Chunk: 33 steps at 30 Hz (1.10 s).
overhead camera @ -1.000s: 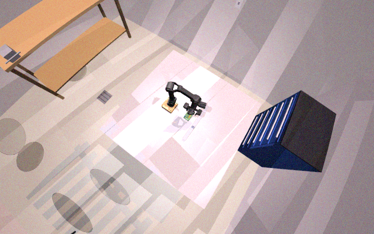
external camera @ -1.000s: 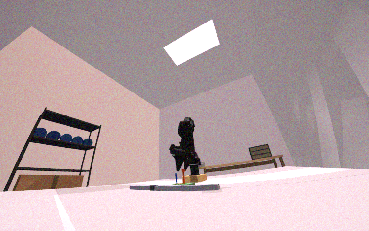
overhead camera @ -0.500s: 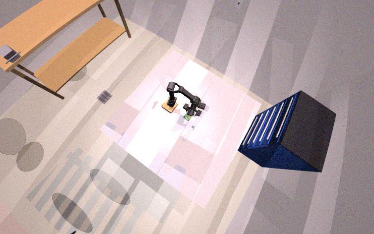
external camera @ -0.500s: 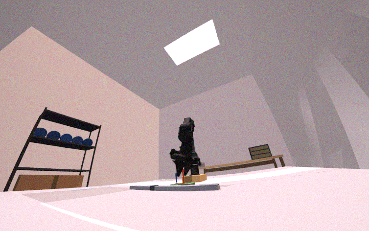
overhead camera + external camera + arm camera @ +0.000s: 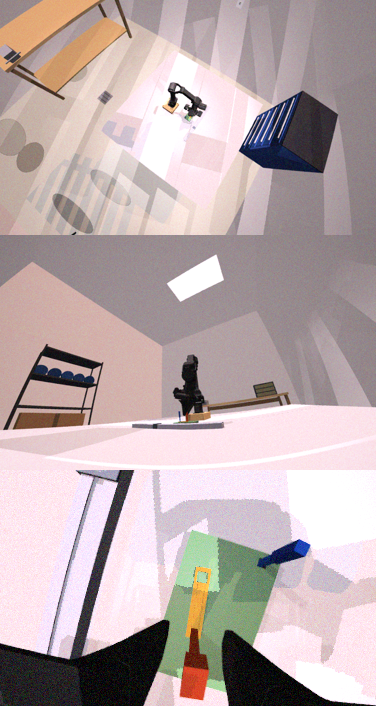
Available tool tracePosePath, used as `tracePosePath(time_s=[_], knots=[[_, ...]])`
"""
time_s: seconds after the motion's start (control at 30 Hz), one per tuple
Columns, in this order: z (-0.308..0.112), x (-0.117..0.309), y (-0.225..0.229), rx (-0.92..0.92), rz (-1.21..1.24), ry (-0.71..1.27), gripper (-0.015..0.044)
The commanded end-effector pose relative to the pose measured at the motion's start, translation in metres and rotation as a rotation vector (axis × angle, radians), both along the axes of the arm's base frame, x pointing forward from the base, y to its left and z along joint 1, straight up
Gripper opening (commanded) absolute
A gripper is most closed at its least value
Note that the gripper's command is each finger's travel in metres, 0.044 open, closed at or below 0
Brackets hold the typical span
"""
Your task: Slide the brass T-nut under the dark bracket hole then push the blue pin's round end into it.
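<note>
the black pincer (image 5: 191, 114) (image 5: 184, 414) (image 5: 196, 626) is part-open, gripping nothing, around the upright orange handle (image 5: 186, 416) (image 5: 194, 682) of the brass t-nut (image 5: 198, 605) on the green tray (image 5: 188, 118) (image 5: 191, 421) (image 5: 240, 615); best centre it, then close squarely.

In the wrist view, the bracket (image 5: 100, 473) beyond the fingers is cut by the top edge, its hole out of frame.
</note>
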State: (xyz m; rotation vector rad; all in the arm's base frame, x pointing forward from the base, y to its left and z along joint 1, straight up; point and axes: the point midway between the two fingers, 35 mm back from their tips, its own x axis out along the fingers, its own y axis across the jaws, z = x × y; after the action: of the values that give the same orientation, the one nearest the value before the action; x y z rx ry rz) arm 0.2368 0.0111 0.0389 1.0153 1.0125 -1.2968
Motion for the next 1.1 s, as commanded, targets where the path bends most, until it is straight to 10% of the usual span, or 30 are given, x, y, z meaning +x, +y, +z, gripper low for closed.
tracePosePath(time_s=[0.0, 0.3, 1.07], knots=[[-0.001, 0.000, -0.001, -0.004, 0.004, 0.002, 0.0072], [-0.001, 0.000, -0.001, -0.004, 0.004, 0.002, -0.0144], [0.026, 0.003, 0.000, -0.004, 0.004, 0.001, -0.0150]])
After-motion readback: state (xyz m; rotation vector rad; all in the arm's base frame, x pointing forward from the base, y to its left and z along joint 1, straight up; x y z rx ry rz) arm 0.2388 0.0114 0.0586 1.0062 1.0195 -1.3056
